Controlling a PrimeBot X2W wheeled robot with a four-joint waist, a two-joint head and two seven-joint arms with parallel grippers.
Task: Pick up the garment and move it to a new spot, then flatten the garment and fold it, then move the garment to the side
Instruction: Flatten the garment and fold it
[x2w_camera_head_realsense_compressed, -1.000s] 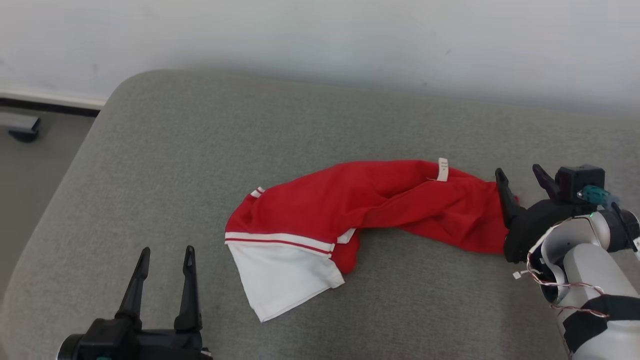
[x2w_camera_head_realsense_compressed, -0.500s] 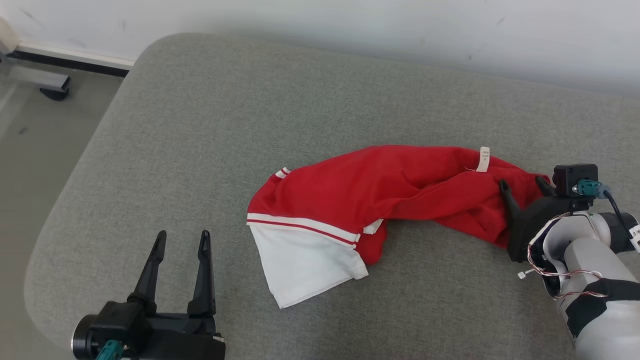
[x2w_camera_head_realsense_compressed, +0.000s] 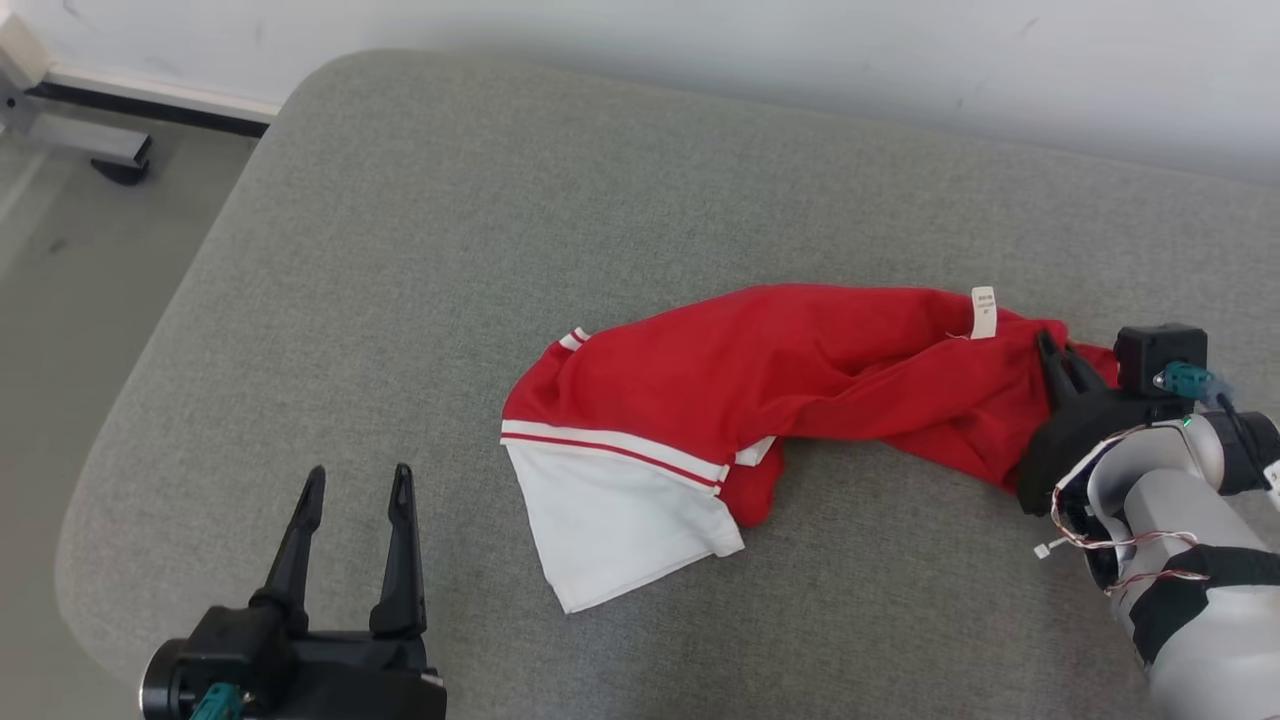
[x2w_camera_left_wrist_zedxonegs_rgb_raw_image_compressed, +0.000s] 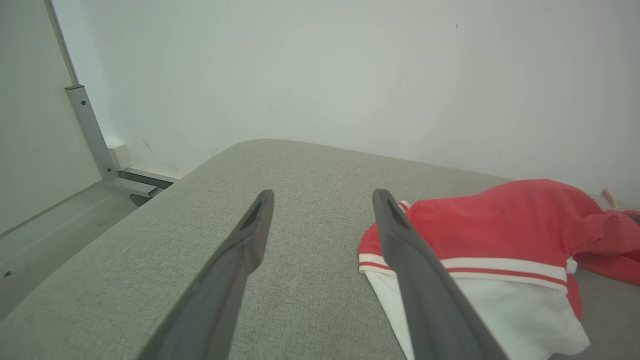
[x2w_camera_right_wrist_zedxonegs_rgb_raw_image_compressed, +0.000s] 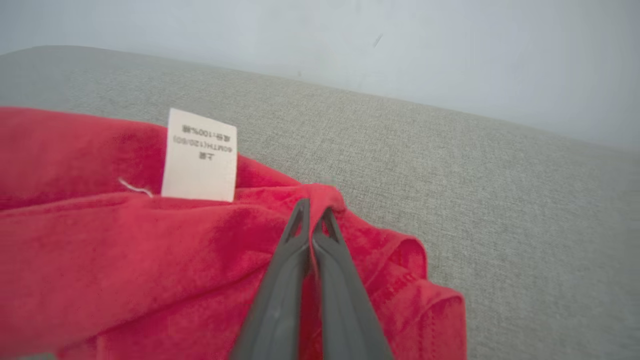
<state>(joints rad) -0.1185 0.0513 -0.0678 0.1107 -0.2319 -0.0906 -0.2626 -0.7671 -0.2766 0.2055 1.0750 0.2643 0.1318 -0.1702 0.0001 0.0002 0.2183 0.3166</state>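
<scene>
A red garment (x2w_camera_head_realsense_compressed: 780, 390) with white stripes and a white panel lies crumpled and stretched across the grey cushioned surface (x2w_camera_head_realsense_compressed: 500, 200). A white care label (x2w_camera_head_realsense_compressed: 983, 311) stands up near its right end. My right gripper (x2w_camera_head_realsense_compressed: 1060, 352) is shut on the garment's right end, the two fingers pressed together over a fold of red cloth (x2w_camera_right_wrist_zedxonegs_rgb_raw_image_compressed: 320, 280) just right of the label (x2w_camera_right_wrist_zedxonegs_rgb_raw_image_compressed: 201, 156). My left gripper (x2w_camera_head_realsense_compressed: 353, 488) stands open at the lower left, apart from the garment. In the left wrist view its fingers (x2w_camera_left_wrist_zedxonegs_rgb_raw_image_compressed: 250, 225) frame bare cushion, with the garment (x2w_camera_left_wrist_zedxonegs_rgb_raw_image_compressed: 500, 235) to the right.
The cushion's rounded left edge (x2w_camera_head_realsense_compressed: 170, 340) drops to the floor, where a metal frame foot (x2w_camera_head_realsense_compressed: 90, 145) stands at the upper left. A pale wall (x2w_camera_head_realsense_compressed: 700, 40) runs behind the cushion. Bare cushion lies in front and to the left of the garment.
The right gripper has come down onto the garment's right end and shut on the red cloth. The head camera has shifted, so the whole scene moved in view. The left gripper stays open.
</scene>
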